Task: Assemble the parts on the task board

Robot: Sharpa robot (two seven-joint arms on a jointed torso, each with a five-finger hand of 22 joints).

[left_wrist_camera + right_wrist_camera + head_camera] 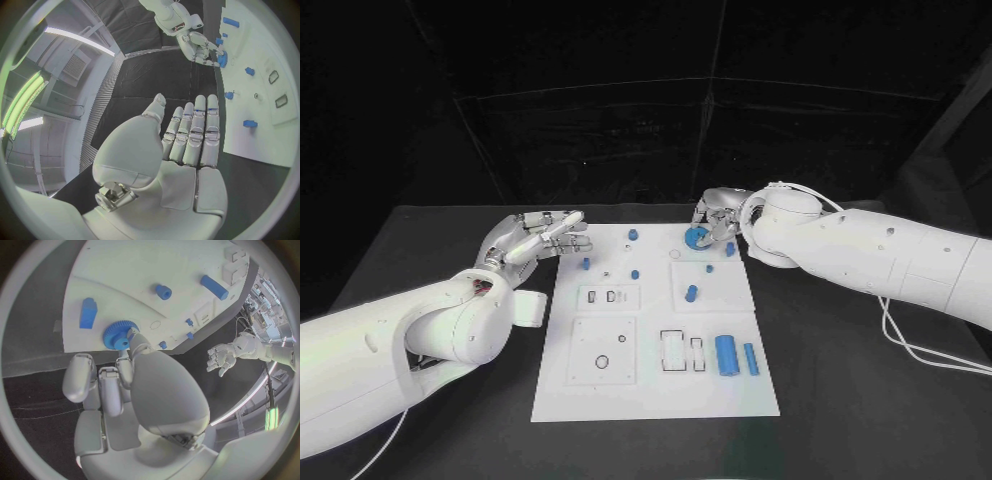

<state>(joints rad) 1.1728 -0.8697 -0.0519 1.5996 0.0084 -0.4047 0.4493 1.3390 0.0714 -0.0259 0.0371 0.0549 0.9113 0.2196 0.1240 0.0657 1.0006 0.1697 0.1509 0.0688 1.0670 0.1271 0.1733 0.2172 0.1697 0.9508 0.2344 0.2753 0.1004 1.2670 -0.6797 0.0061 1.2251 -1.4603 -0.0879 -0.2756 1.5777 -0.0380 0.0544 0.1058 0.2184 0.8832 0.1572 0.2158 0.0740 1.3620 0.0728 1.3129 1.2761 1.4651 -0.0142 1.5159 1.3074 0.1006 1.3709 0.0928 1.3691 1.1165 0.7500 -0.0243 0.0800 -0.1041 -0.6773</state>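
Observation:
The white task board (pixel 653 395) lies in the middle of the black table. My right hand (pixel 720 220) is over the board's far edge and pinches a blue gear (pixel 695 237) between thumb and finger. In the right wrist view the gear (pixel 117 335) sits at the fingertips just above the board (pixel 144 270). My left hand (pixel 538 238) hovers by the board's far left corner, fingers straight and apart, holding nothing. The left wrist view shows its bare palm (pixel 187 145) and, beyond it, the right hand (pixel 199 46) with the gear (pixel 222 60).
A blue cylinder (pixel 726 354) and a blue bar (pixel 750 359) lie at the board's near right. Small blue parts (pixel 691 293) stand across its far half. Rectangular slots (pixel 672 348) and a round hole (pixel 603 361) mark the near half. A white cable (pixel 920 352) trails at the right.

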